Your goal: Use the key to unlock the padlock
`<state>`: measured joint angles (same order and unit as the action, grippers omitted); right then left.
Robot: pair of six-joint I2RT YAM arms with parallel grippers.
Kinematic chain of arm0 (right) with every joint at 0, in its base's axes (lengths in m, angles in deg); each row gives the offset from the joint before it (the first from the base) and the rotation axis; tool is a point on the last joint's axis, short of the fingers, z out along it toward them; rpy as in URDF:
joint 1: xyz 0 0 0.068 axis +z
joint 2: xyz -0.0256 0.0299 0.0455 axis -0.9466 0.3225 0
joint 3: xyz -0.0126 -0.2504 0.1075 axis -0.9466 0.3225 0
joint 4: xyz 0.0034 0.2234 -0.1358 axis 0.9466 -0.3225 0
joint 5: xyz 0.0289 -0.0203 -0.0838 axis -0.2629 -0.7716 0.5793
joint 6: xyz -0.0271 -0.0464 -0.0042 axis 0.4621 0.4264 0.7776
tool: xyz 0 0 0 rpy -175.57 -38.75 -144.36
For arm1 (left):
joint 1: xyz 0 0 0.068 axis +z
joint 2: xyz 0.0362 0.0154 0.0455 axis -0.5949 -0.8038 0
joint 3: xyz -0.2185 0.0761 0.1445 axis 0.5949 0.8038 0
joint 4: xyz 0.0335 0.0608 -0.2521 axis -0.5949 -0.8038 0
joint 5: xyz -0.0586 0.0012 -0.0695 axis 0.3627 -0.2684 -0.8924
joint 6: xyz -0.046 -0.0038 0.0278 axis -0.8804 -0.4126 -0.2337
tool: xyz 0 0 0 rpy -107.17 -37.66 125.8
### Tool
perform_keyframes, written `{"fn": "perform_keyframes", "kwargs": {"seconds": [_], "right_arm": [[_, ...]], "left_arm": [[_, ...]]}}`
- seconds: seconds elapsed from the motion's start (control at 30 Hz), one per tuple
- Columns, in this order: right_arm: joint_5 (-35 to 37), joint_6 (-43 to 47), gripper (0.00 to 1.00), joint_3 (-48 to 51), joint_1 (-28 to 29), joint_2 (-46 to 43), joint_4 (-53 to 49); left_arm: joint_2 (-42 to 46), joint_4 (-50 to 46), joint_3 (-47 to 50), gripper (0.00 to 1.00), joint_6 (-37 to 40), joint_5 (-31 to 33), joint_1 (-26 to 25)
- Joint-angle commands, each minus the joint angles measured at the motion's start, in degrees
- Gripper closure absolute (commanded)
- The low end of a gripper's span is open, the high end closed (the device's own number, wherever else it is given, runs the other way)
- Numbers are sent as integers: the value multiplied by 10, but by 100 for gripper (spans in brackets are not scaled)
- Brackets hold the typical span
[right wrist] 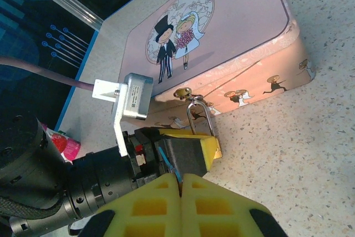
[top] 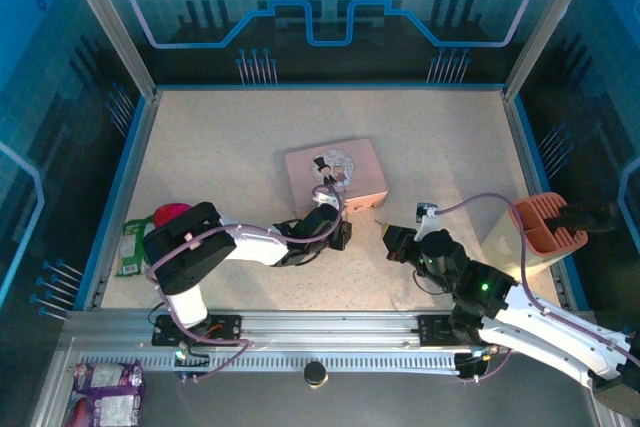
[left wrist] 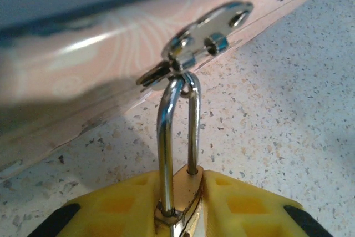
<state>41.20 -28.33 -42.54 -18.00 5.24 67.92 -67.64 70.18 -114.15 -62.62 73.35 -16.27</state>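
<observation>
The pink tin with the cartoon couple lies mid-table. The padlock hangs by its silver shackle from the tin's front hasp, brass body toward me. My left gripper is closing on the padlock body, with a yellow pad at each side. In the right wrist view the shackle of the padlock rises out of the left gripper. My right gripper is shut just in front of it, pads together. The key is in my right gripper. From above, the left gripper and right gripper face each other below the tin.
An orange holder stands at the right wall. A red object and a green packet lie by the left arm's base. A snack bag rests outside the front rail. Blue walls frame the speckled table.
</observation>
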Motion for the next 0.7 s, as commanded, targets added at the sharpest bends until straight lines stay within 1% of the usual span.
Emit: {"fn": "perform_keyframes", "kwargs": {"seconds": [0.0,0.07,0.2,0.37,0.5,0.57,0.67], "right_arm": [[7,-13,100,1,11,3,27],[8,-16,100,5,12,6,35],[9,-17,100,6,15,14,46],[12,-29,100,8,19,24,50],[23,-64,100,13,20,35,44],[32,-82,100,10,20,43,35],[38,-101,100,-2,22,58,19]], "left_arm": [[23,38,19,79,-33,2,0],[24,43,21,83,-37,4,0],[25,46,19,88,-48,1,0],[34,54,21,91,-70,-4,1],[45,62,24,93,-92,-11,3],[53,72,29,93,-102,-31,11],[71,72,44,95,-116,-44,28]]}}
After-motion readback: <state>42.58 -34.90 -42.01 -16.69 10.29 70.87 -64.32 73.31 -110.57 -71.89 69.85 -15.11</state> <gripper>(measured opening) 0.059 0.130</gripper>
